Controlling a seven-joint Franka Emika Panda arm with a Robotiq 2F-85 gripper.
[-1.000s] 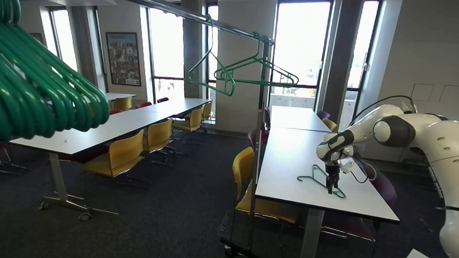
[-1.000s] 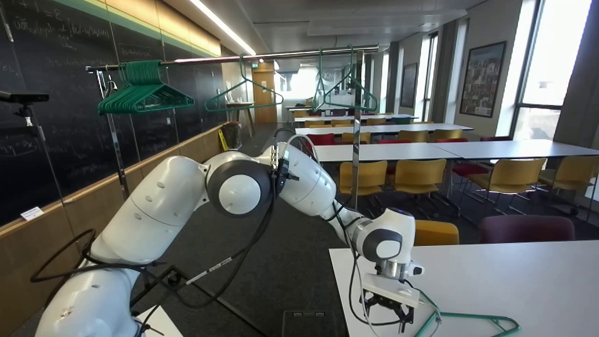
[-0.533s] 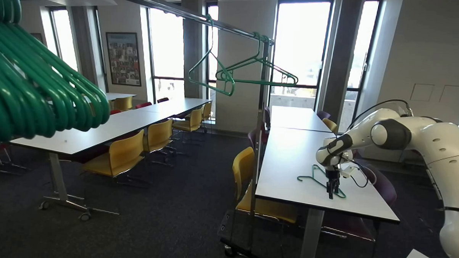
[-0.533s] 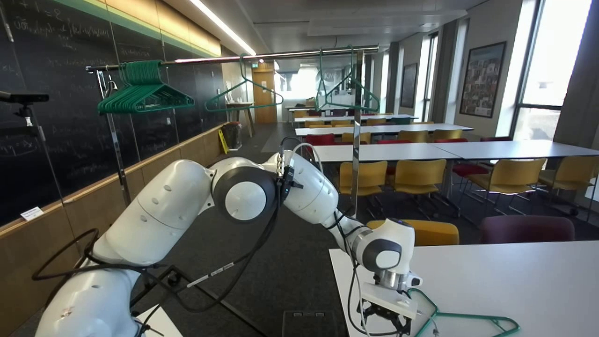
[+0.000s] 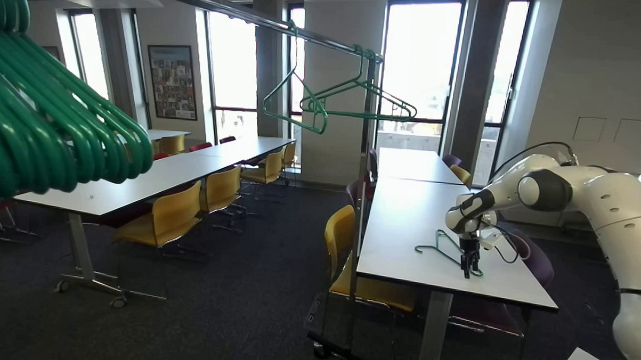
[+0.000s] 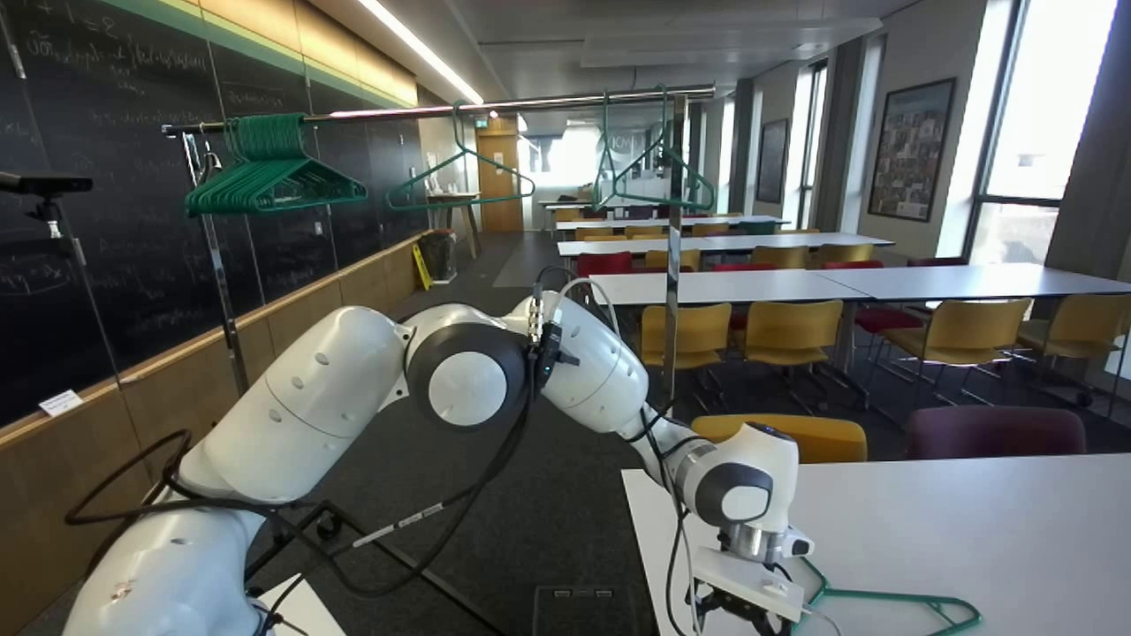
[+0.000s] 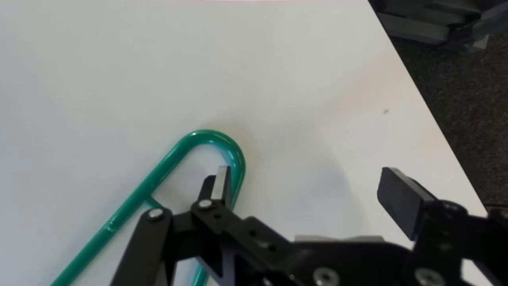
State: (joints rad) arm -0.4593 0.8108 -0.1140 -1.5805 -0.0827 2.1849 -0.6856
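Note:
My gripper (image 7: 307, 178) points down, its jaws wide apart and nothing gripped between them. Below it, a green plastic hanger (image 7: 206, 137) lies flat on the white table (image 7: 278, 71). In the wrist view, the left finger overlaps the inside of the hanger's rounded end; whether they touch I cannot tell. The right finger (image 7: 401, 198) is out over bare tabletop. An exterior view shows the gripper (image 5: 467, 270) low at that end of the hanger (image 5: 430, 246), the hook at the opposite end. Elsewhere the fingertips are hidden, with part of the hanger (image 6: 884, 595) visible beside them.
A metal rack rail (image 6: 548, 103) carries a bunch of green hangers (image 6: 274, 177) and a few spaced-out ones. Its upright post (image 5: 361, 203) stands by the table, near a yellow chair (image 5: 342, 234). The table edge (image 7: 428, 105) runs close to the right finger.
The gripper has come down closer to the table and shifted slightly toward the hanger's rounded end. Its jaws have stayed apart. The hanger on the table has not moved.

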